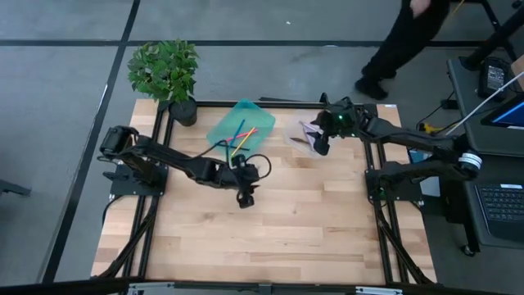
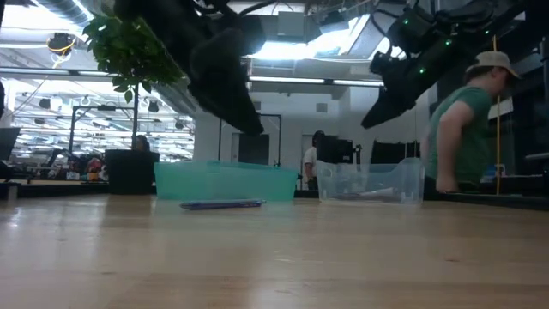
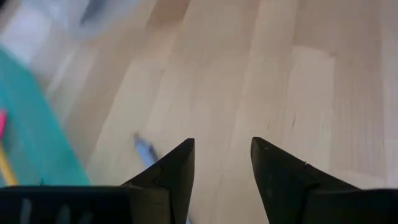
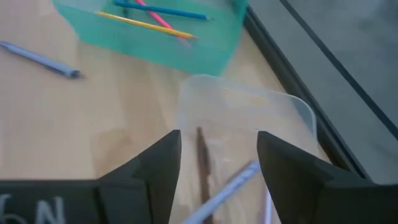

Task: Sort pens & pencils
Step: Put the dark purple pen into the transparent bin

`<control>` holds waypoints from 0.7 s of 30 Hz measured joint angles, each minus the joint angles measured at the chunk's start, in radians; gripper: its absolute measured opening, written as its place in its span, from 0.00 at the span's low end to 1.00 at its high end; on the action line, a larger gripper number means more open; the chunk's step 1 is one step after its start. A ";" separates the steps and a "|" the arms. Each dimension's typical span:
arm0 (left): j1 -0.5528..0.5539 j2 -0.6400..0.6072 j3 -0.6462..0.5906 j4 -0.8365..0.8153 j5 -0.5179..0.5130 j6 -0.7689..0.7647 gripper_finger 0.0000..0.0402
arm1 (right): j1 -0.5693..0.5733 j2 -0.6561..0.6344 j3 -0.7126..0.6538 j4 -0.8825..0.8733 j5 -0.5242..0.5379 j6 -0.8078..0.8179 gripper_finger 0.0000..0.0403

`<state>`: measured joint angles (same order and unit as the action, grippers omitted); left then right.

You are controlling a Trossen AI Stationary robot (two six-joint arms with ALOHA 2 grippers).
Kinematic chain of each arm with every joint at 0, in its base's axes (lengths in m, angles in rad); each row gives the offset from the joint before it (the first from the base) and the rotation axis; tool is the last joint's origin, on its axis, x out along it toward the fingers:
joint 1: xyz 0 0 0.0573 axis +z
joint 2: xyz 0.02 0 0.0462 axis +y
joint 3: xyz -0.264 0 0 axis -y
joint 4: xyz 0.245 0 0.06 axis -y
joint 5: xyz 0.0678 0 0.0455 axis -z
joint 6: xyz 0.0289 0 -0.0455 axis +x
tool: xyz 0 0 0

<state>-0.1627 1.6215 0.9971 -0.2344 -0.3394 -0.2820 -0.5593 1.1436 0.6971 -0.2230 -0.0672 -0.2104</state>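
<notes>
Right hand (image 4: 217,163), wide and empty, hovers over the clear bin (image 4: 249,118); descending, it could clip the rim and tip it.

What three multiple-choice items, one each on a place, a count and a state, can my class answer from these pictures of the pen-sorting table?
1. Where is the right tool?
A. over the clear bin
B. beside the plant
C. at the table's near edge

2. How many slim sticks lie in the teal tray, by the right wrist view?
A. none
B. three
C. seven

3. How does the left tool stand?
A. shut on a pen
B. open and empty
C. shut on the tray

Answers: 1 A, its fingers frame the clear bin below. 2 B, one yellow, one pink, one blue. 3 B, bare wood shows between its fingers.
</notes>
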 joint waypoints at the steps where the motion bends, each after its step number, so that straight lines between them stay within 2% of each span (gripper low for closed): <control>1: -0.007 0.000 0.016 -0.047 -0.007 -0.042 0.38 | 0.005 -0.009 -0.001 -0.003 -0.010 0.001 0.52; 4: -0.026 0.000 0.043 -0.130 -0.026 -0.168 0.38 | 0.023 -0.022 -0.002 -0.005 -0.021 0.023 0.52; 7: -0.033 0.000 0.047 -0.151 -0.028 -0.227 0.38 | 0.051 -0.027 -0.002 0.004 -0.033 0.025 0.52; 9: -0.033 0.000 0.048 -0.157 -0.026 -0.271 0.38 | 0.076 -0.027 -0.002 0.050 -0.093 0.018 0.52; 11: -0.027 0.004 0.048 -0.183 -0.017 -0.305 0.38 | 0.100 -0.027 -0.002 0.131 -0.222 -0.005 0.52; 15: -0.012 0.013 0.048 -0.249 -0.013 -0.354 0.38 | 0.133 -0.029 -0.027 0.385 -0.590 -0.026 0.52; 16: -0.008 0.018 0.049 -0.256 -0.013 -0.364 0.38 | 0.137 -0.029 -0.044 0.444 -0.641 -0.022 0.52; 18: -0.005 0.023 0.048 -0.285 -0.011 -0.369 0.38 | 0.144 -0.029 -0.089 0.532 -0.636 -0.007 0.52; 21: -0.006 0.023 0.048 -0.285 0.010 -0.372 0.38 | 0.151 -0.028 -0.174 0.626 -0.541 -0.007 0.52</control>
<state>-0.1683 1.6447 1.0451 -0.5193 -0.3290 -0.6538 -0.4087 1.1156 0.5234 0.4031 -0.6086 -0.2173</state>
